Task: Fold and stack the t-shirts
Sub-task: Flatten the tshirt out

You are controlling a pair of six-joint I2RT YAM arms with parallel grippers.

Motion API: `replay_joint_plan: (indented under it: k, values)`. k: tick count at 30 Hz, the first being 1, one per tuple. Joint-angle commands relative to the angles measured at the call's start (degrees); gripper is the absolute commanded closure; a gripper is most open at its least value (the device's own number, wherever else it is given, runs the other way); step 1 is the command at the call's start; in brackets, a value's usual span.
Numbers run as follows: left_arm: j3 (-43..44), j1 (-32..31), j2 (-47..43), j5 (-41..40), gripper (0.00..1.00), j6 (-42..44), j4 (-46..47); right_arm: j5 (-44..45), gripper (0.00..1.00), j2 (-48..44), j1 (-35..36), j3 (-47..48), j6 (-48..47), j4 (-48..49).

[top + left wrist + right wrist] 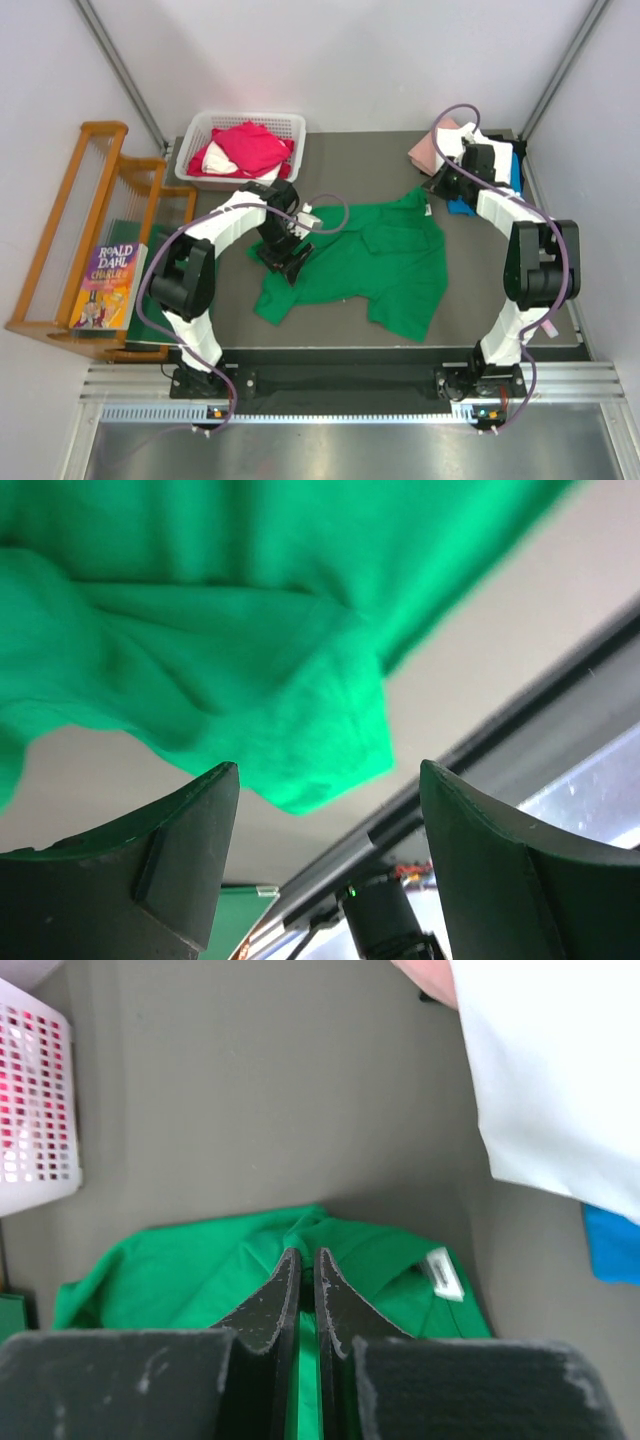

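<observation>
1. We judge the step in hand to be the folding of the green t-shirt (370, 260). It lies rumpled and unfolded in the middle of the table (400, 150), with its white neck label (443, 1272) at the far edge.
2. The left gripper (285, 265) hangs over the shirt's left edge with its fingers spread wide and nothing between them. From the wrist view we cannot quite tell whether the tips brush the cloth.
3. The right gripper (308, 1252) has its fingers pressed together on the green shirt, near the label. It is at the shirt's far right corner, beside the pile of pink (425, 150), white (462, 140) and blue (462, 207) tees.
4. More shirts, red (250, 145) among them, wait in the white basket (200, 130) at the far left.
5. The next move, as we read it, calls for the left gripper to pinch a hem or sleeve and flatten the cloth, with the right arm still holding the opposite side.
</observation>
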Motion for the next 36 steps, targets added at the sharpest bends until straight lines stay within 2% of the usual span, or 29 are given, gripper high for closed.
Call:
replay_joint_plan:
  k: [1,9,21,22,25,26,28,36]
  values:
    - [1.62,2.51,2.67,-2.46,0.24,-2.94,5.49,0.14,1.0,-2.37,0.42,-1.15,-1.17,3.07]
    - [8.3,6.38,5.76,-2.02,0.26,-3.03,5.14,0.23,1.0,-3.77,0.94,-2.73,-2.57,2.89]
    - [7.08,6.73,6.91,-1.14,0.3,-4.0,6.46,-0.48,1.0,-2.63,0.86,-1.42,-2.05,3.07]
    - [7.08,6.73,6.91,-0.62,0.32,-4.08,6.54,-0.39,1.0,-2.63,0.94,-1.24,-2.05,2.89]
    - [6.73,6.73,6.91,-0.18,0.45,-4.35,6.63,-0.3,1.0,-2.37,0.95,-1.07,-2.05,2.8]
    - [6.64,6.73,6.99,-0.26,0.53,-4.44,6.55,-0.39,1.0,-2.28,0.95,-1.15,-1.96,2.89]
    - [6.38,6.73,6.99,-0.44,0.57,-4.0,6.11,-0.3,1.0,-2.19,0.95,-1.15,-1.96,2.8]
    - [5.15,6.73,6.03,0.35,0.57,-3.65,4.61,-0.21,1.0,-2.37,0.95,-1.24,-1.96,2.89]
